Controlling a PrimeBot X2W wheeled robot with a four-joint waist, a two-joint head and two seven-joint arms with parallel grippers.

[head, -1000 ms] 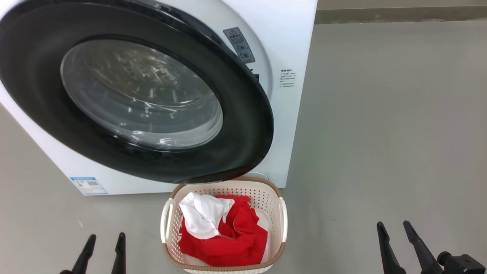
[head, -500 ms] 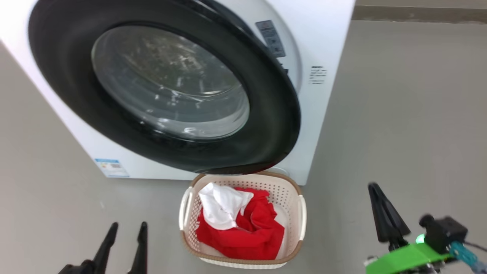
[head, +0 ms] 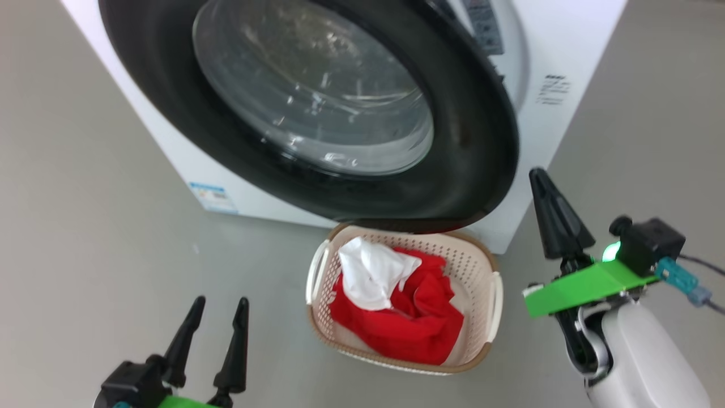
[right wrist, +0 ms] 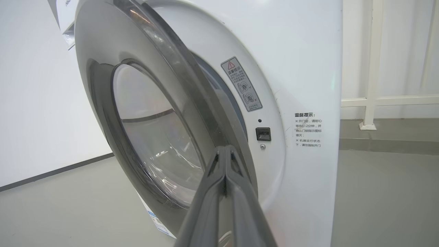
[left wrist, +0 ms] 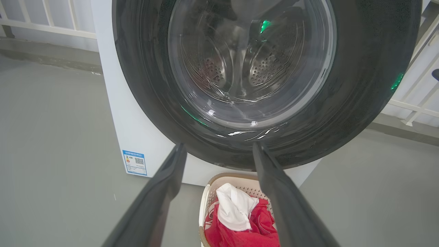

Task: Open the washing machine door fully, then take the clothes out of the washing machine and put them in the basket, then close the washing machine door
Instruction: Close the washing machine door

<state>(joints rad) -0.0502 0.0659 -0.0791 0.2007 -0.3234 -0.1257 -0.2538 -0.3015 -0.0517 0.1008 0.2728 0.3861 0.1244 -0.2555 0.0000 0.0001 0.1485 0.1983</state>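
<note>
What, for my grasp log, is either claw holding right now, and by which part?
Nothing is held. The left claw is open and empty; the right claw is shut on nothing, near the washing machine door.

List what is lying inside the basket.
In the basket lie red clothes with a white garment on top of them. How many red pieces there are, and anything beneath, cannot be told: the pile covers most of the bottom.
</note>
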